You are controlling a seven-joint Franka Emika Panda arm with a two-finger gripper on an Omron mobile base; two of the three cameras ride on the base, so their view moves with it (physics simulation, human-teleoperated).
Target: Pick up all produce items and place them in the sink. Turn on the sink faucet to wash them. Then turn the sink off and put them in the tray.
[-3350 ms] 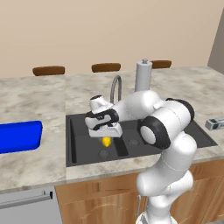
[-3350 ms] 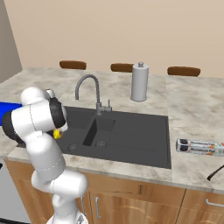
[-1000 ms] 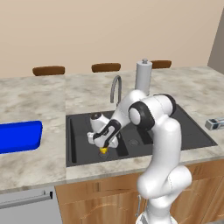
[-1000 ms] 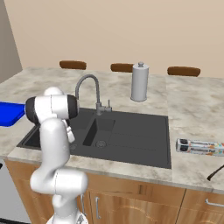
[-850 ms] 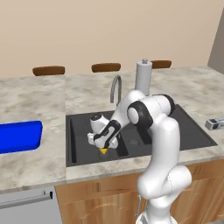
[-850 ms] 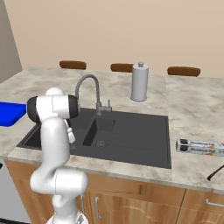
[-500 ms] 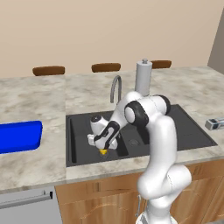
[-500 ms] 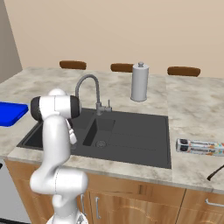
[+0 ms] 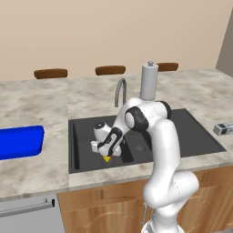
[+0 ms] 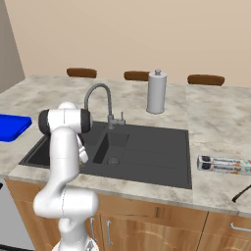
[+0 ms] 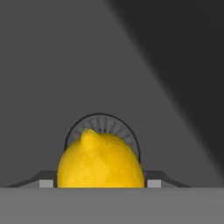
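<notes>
A white robot arm is bent down into the left basin of a black double sink [image 9: 82, 136] set into a marbled worktop [image 9: 27, 173]. The pincer [image 9: 107, 154] is lowered near the basin floor, with a small yellow lemon [image 9: 107, 158] seen between its tips at the front of the basin. In the hand view the lemon [image 11: 100, 162] is framed closely by the two finger tips [image 11: 46, 183], one at each side, directly over the round drain [image 11: 103, 122]. The pincer is partly closed around the lemon; whether the fruit is gripped or just resting on the basin floor cannot be told.

A grey gooseneck faucet [image 10: 100, 100] is mounted at the back edge of the sink, between the two basins. A white paper-towel roll [image 10: 157, 93] is placed behind the sink, toward the worktop's back edge. A bright blue tray [image 9: 18, 142] is laid on the worktop well to the left of the sink. A wrapped roll [image 10: 224, 164] is lying near the worktop's right front edge.
</notes>
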